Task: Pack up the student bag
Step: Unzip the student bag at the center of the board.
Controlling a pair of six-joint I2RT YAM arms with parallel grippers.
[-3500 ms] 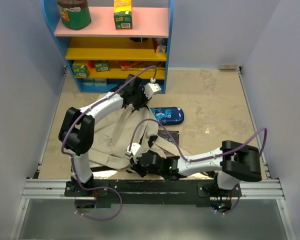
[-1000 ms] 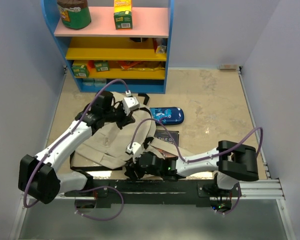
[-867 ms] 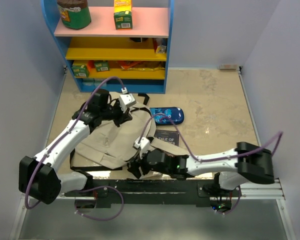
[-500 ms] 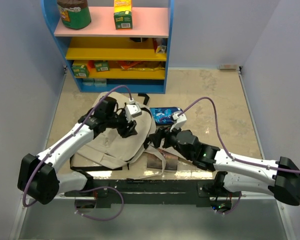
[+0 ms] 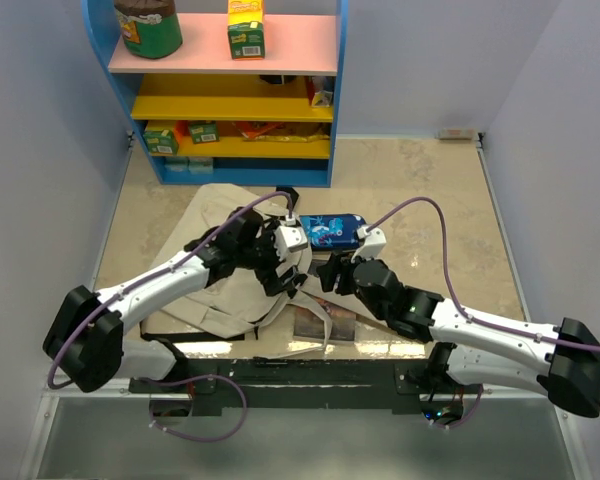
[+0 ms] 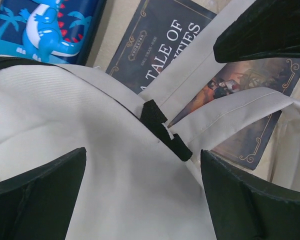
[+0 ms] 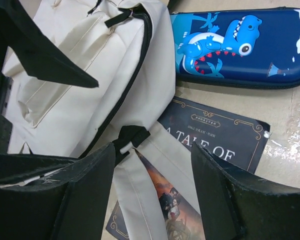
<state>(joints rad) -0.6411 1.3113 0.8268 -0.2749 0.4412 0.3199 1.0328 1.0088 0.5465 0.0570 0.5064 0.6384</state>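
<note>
Bag [image 5: 216, 204], book [image 5: 316, 323], pencil case [image 5: 332, 231] on table [image 5: 430, 200]

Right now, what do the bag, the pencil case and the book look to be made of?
Bag: matte cream canvas; woven ribs and stitched seams show. Pencil case: probably a stiff fabric-covered shell, smooth printed dinosaur, zip along the edge. Book: printed paper or card cover, faint sheen; paperback or hardback, can't tell.

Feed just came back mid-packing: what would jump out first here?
The big beige student bag lies slumped on the table, left of middle, with the left gripper and right gripper open above its right-hand edge. Beside it lie a blue dinosaur pencil case and a book, a bag strap draped across the book.
</note>
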